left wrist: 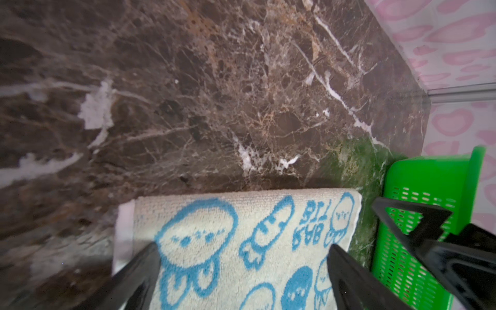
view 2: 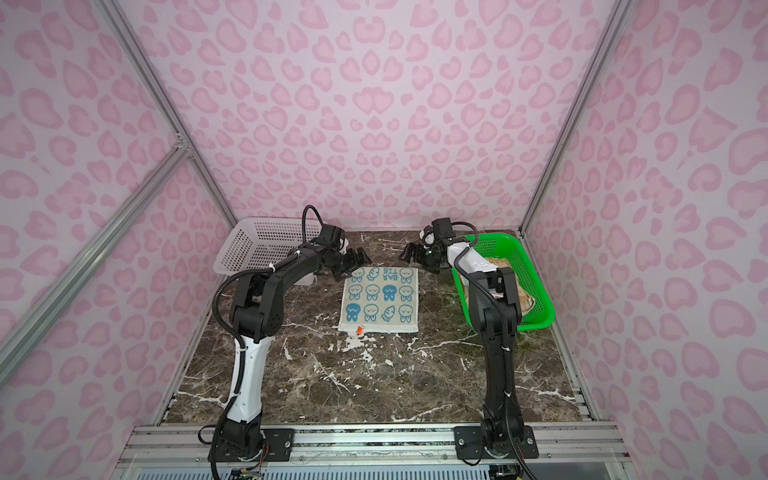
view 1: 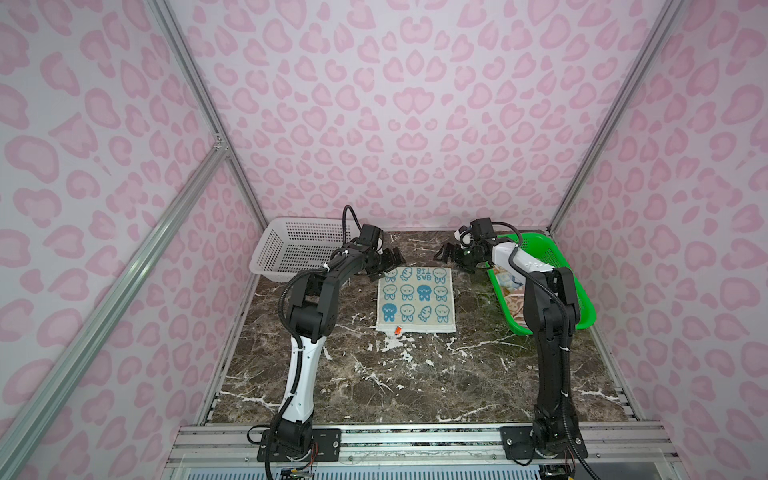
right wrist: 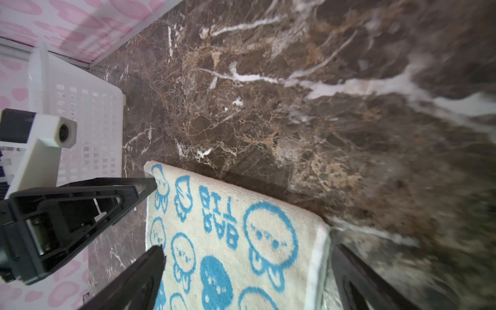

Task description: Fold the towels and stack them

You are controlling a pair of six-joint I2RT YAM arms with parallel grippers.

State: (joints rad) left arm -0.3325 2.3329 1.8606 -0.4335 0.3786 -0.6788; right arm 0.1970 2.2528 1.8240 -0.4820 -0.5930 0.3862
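Note:
A blue-on-cream rabbit towel lies flat and unfolded on the marble table. My left gripper hovers open over its far left corner. My right gripper hovers open over its far right corner. In the left wrist view the left gripper straddles the towel with nothing pinched. In the right wrist view the right gripper spans the towel's corner the same way. More towels lie crumpled in the green basket.
A green basket stands at the back right. A white basket stands at the back left. A small orange tag sticks out of the towel's near edge.

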